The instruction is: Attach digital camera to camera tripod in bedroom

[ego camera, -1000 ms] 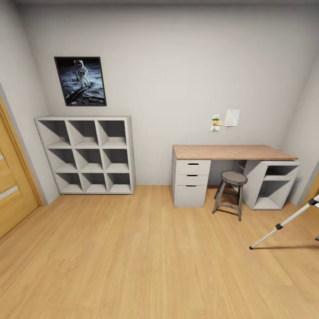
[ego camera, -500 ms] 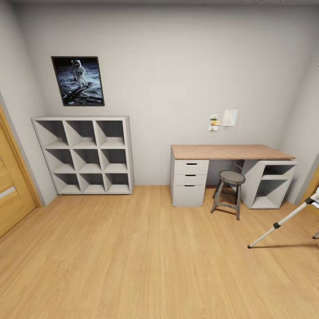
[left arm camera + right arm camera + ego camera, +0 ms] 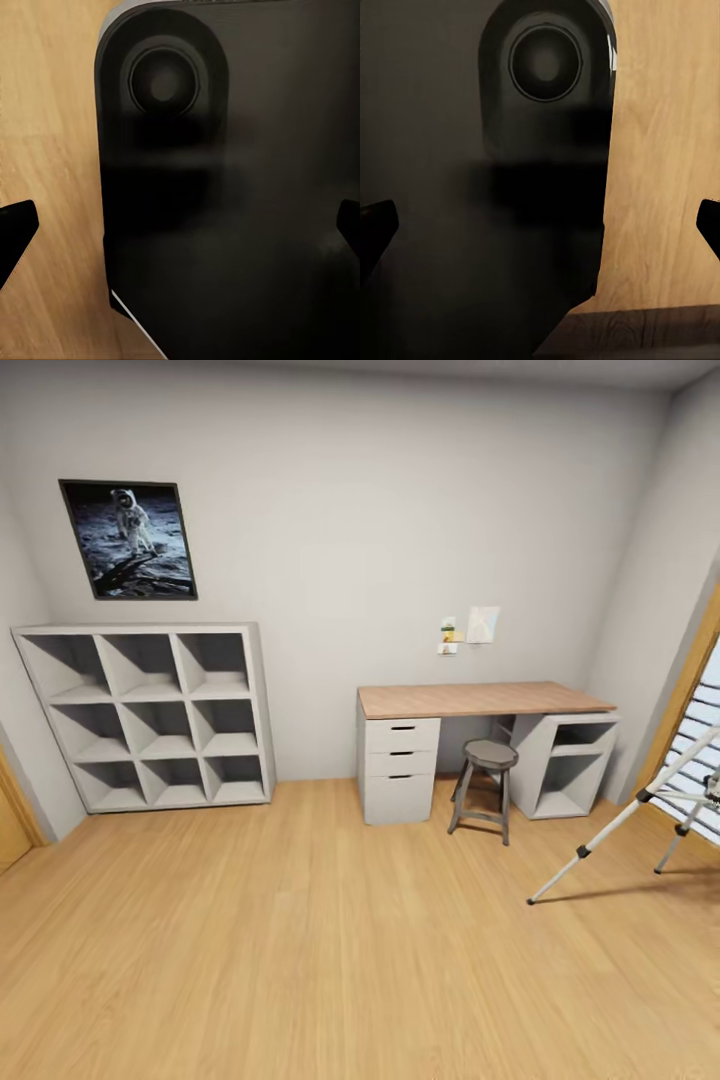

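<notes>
Tripod (image 3: 630, 815) stands at the far right on the floor (image 3: 330, 950), beside the worktop (image 3: 480, 699) and stool (image 3: 485, 785). I see both tools, left (image 3: 180, 225) and right (image 3: 540, 225), spread wide over my dark base, gripping nothing, well apart from it.

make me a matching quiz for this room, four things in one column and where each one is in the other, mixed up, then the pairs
Things:
1. poster
2. stool
3. tripod
4. cube shelf

Places:
A. on the floor at the head view's right edge, by the window
B. on the wall above the cube shelf
C. against the back wall, left of the desk
D. tucked at the desk, between its drawers and its open side unit

Pairs: 1-B, 2-D, 3-A, 4-C
</notes>
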Motion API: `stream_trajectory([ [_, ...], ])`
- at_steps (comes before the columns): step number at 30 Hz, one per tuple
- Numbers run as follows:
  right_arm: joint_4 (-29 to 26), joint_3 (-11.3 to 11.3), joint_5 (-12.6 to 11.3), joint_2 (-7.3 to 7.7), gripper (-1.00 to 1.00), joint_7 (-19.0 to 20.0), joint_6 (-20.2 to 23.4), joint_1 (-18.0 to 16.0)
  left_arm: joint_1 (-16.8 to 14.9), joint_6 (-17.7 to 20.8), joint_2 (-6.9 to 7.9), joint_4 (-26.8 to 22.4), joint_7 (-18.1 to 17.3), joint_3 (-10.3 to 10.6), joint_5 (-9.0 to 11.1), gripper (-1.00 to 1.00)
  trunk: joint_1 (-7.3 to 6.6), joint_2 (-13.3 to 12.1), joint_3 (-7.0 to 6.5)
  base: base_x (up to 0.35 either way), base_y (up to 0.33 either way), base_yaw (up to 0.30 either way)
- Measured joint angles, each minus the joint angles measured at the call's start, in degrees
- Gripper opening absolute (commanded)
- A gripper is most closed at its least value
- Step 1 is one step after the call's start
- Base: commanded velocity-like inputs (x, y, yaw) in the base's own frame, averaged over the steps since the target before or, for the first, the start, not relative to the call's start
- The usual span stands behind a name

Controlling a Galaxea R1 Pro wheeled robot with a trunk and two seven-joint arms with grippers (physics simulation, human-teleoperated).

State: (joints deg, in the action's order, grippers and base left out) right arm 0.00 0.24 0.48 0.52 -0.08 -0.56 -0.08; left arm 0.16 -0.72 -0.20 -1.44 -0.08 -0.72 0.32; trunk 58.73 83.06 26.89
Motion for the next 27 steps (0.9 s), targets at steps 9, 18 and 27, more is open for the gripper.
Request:
stream_trajectory([
  [9,0.00,0.00,0.00,0.00,1.00,0.00,0.00,0.00,0.00,-0.69,0.01,-0.01,0.00,-0.04,0.00,1.00,0.00,0.00,0.00,0.000,0.000,-0.193],
  [18,0.00,0.00,0.00,0.00,1.00,0.00,0.00,0.00,0.00,-1.62,-0.02,0.00,0.07,-0.04,0.00,1.00,0.00,0.00,0.00,0.000,0.000,-0.158],
  [27,0.00,0.00,0.00,0.00,1.00,0.00,0.00,0.00,0.00,-1.71,0.03,-0.01,0.03,-0.02,0.80,1.00,0.00,0.00,0.00,0.000,0.000,-0.130],
])
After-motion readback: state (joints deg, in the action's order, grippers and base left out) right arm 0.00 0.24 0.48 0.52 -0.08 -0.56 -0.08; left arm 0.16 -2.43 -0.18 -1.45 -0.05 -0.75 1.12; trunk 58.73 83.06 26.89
